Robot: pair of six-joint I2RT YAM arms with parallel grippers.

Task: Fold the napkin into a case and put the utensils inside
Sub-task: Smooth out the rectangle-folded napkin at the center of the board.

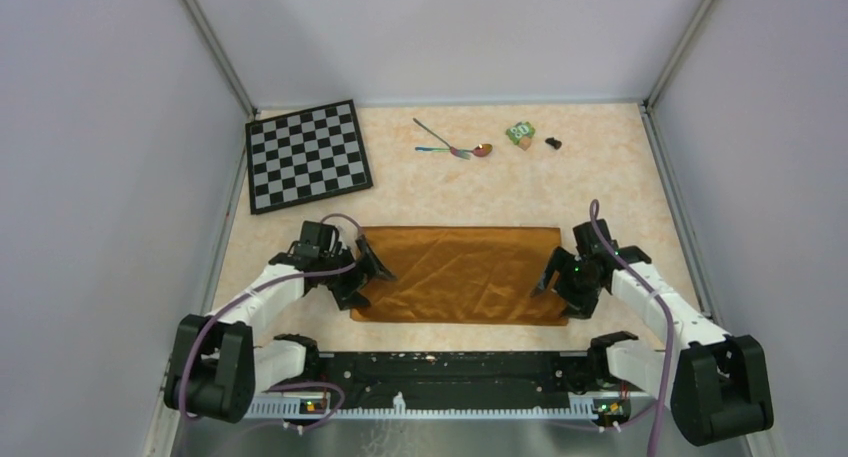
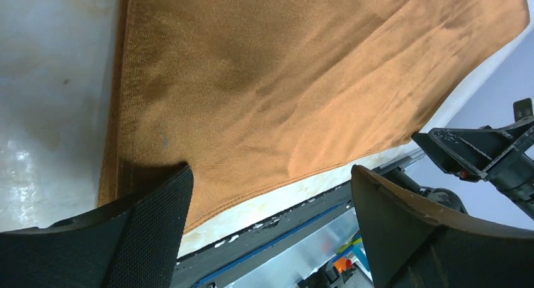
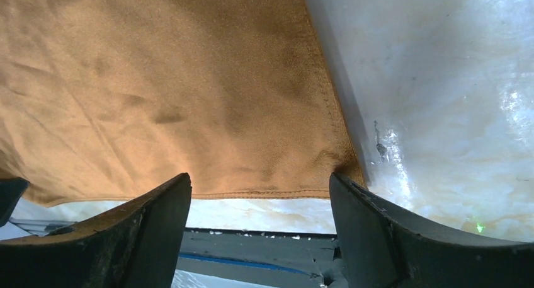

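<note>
The napkin [image 1: 460, 274] lies flat near the arms as a wide orange-brown rectangle with soft creases. No case is in view. My left gripper [image 1: 365, 272] is open at the cloth's near left corner, and its fingers [image 2: 151, 225] straddle the near hem of the napkin [image 2: 283, 80]. My right gripper [image 1: 555, 277] is open at the near right corner, with the hem of the napkin [image 3: 176, 86] lying between its fingers [image 3: 378, 225]. Neither gripper holds anything. The utensils [image 1: 455, 147], a spoon [image 1: 472, 152] and a second thin piece [image 1: 432, 132], lie crossed at the far middle.
A black-and-white chessboard [image 1: 307, 155] lies at the far left. A small green block [image 1: 520, 132] and a small black piece [image 1: 553, 142] sit to the right of the utensils. Grey walls enclose the table. The black base rail [image 1: 440, 367] runs just in front of the napkin's near edge.
</note>
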